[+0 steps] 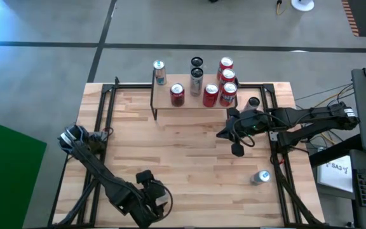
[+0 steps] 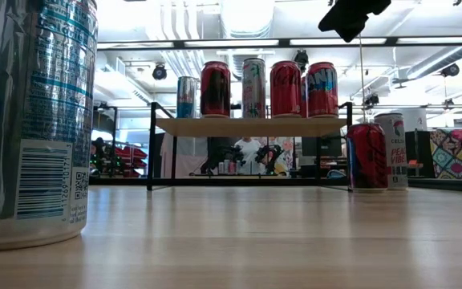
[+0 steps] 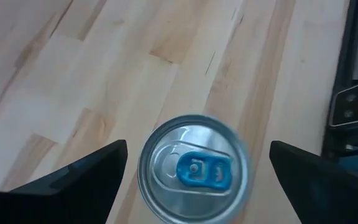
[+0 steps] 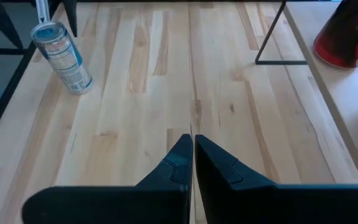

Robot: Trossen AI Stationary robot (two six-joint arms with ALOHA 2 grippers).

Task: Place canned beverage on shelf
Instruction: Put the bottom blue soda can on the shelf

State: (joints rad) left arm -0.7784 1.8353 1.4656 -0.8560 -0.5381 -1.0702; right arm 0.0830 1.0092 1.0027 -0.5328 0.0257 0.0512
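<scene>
A silver-and-blue beverage can stands upright on the slatted table near its near edge, large in the low view and also in the left wrist view. My left gripper hangs open over it, one finger on each side of its top, touching nothing; in the high view the gripper hides the can. The shelf stands at the far middle with several cans on its plank. My right gripper hovers shut above the table before the shelf's right end.
Another silver-blue can sits near the table's right edge. A red can and a white can stand on the table by the shelf's right leg. Black frame rails border the table. A dark device sits at the near edge.
</scene>
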